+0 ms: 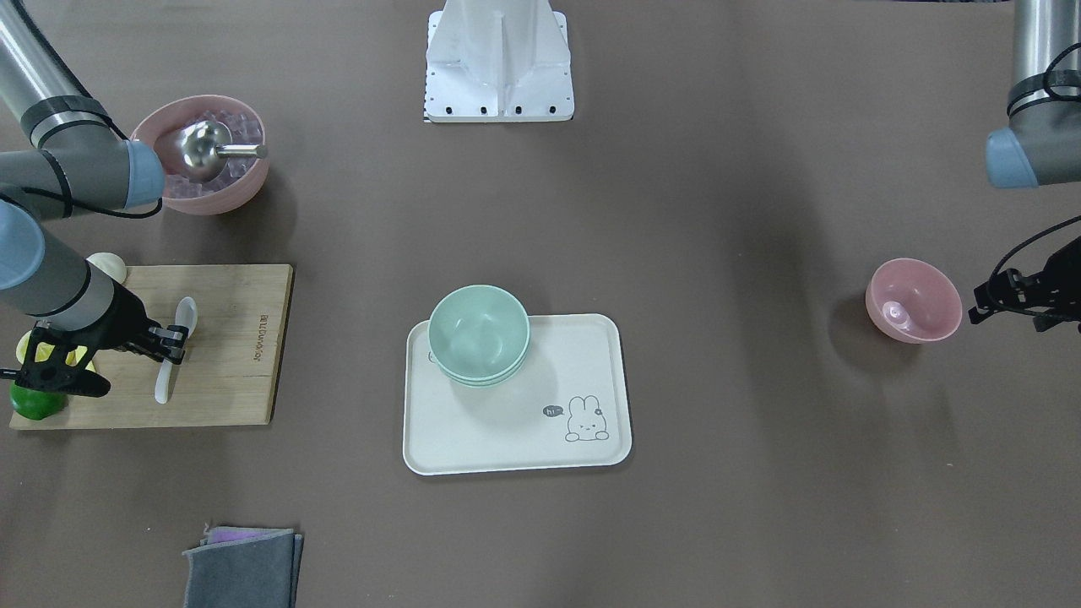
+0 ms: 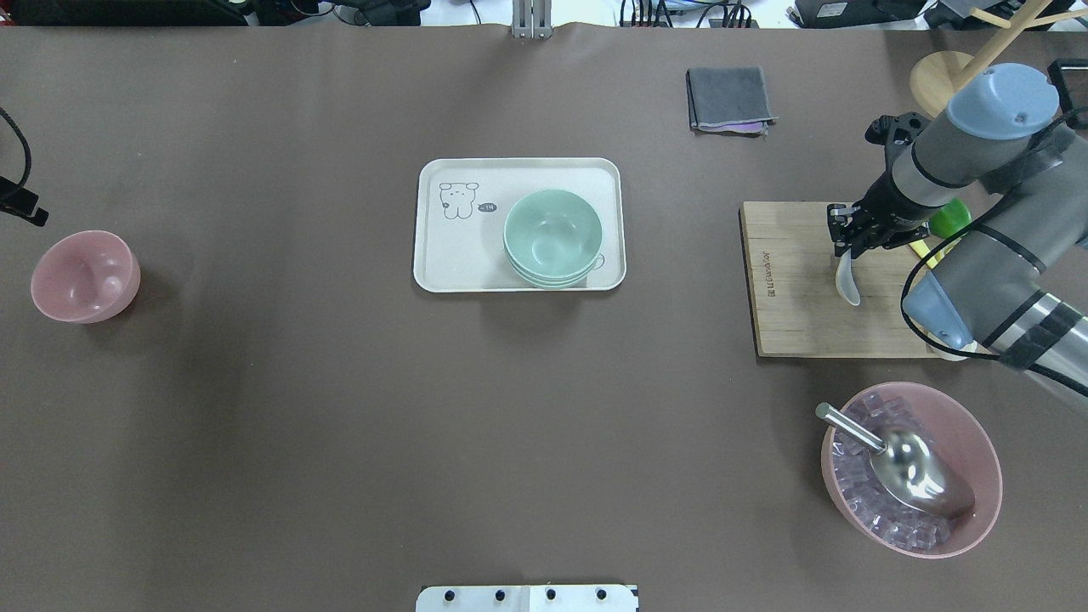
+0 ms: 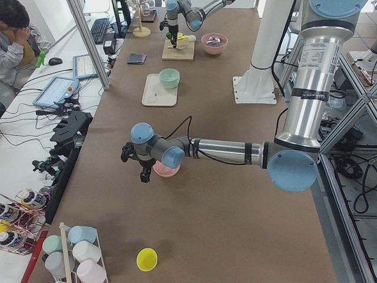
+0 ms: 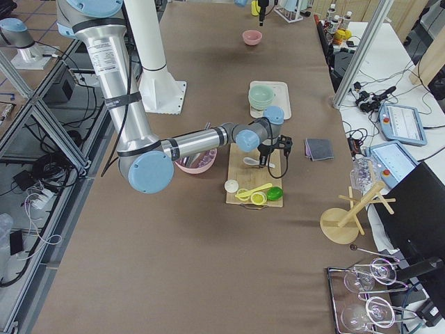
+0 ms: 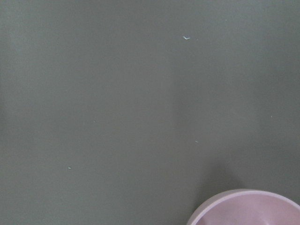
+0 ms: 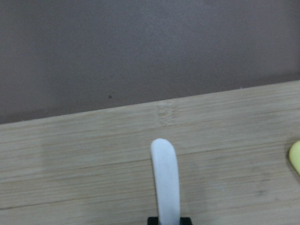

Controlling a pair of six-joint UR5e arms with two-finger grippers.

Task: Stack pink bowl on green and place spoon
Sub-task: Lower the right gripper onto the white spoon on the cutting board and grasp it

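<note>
The small pink bowl [image 1: 914,300] stands upright on the bare table, far from the tray; its rim shows at the bottom of the left wrist view [image 5: 248,208]. My left gripper [image 1: 978,304] is beside it, open and empty. The mint-green bowl [image 1: 479,333] sits on the cream tray [image 1: 507,439], apparently nested on a second green bowl. The white spoon [image 1: 184,317] lies along the wooden board [image 1: 236,371]. My right gripper [image 1: 173,340] is closing on the spoon's handle [image 6: 165,183], with both black fingertips not yet tight against it. I cannot tell if the spoon is lifted.
A larger pink bowl of ice cubes [image 1: 236,181] holds a steel scoop [image 1: 203,152] behind the board. A green lime [image 1: 35,403] and yellow pieces lie at the board's outer end. A folded grey cloth [image 1: 245,566] lies near the front edge. The white robot base [image 1: 498,59] is at the back.
</note>
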